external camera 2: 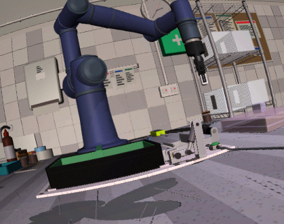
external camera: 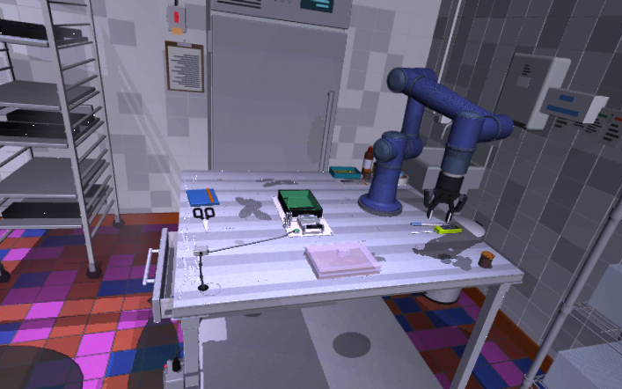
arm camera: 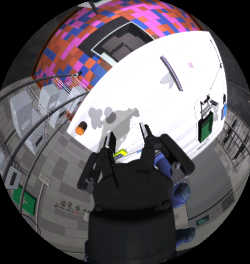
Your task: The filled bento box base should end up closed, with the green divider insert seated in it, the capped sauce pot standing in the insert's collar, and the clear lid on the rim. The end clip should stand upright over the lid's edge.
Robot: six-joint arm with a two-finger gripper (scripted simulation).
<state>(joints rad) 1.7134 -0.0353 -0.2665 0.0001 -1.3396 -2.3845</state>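
In the middle of the steel table the black bento base (external camera: 300,203) (external camera 2: 106,163) (arm camera: 205,128) sits on a white plate with the green divider insert (external camera 2: 104,152) inside it. The end clip mechanism (external camera: 311,224) (external camera 2: 192,144) stands at the base's near end. The clear pinkish lid (external camera: 342,259) (external camera 2: 260,122) lies flat toward the table's front edge. The brown sauce pot with an orange cap (external camera: 486,260) (arm camera: 81,129) stands near the right front corner. My gripper (external camera: 444,213) (external camera 2: 203,78) (arm camera: 127,134) hangs open and empty above the right side of the table, over a small yellow-green device (external camera: 447,229) (arm camera: 119,154).
A teal tray (external camera: 345,172) and a bottle (external camera: 367,162) stand at the back by the arm's base. A blue notebook (external camera: 202,197) and scissors (external camera: 204,214) lie at the left, and a cable (external camera: 245,242) runs across the table. A pen (external camera: 422,224) lies by the device.
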